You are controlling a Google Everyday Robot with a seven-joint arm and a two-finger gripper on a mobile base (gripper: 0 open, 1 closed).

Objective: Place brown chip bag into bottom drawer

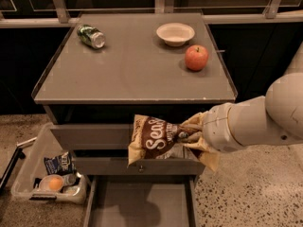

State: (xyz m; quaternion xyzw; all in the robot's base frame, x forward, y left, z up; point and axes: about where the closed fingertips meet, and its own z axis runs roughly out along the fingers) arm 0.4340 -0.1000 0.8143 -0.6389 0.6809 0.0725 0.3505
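The brown chip bag (154,138) hangs in the air in front of the two upper drawer fronts, its right end pinched in my gripper (189,136). The gripper is shut on the bag, with the white arm reaching in from the right. The bottom drawer (139,203) is pulled open below, its grey floor bare and showing the bag's shadow. The bag is well above the drawer floor, roughly over its back part.
On the cabinet top (132,65) lie a green can (91,36), a white bowl (175,33) and a red apple (196,57). A clear bin (33,174) on the floor at left holds a small blue snack bag (59,163) and other items.
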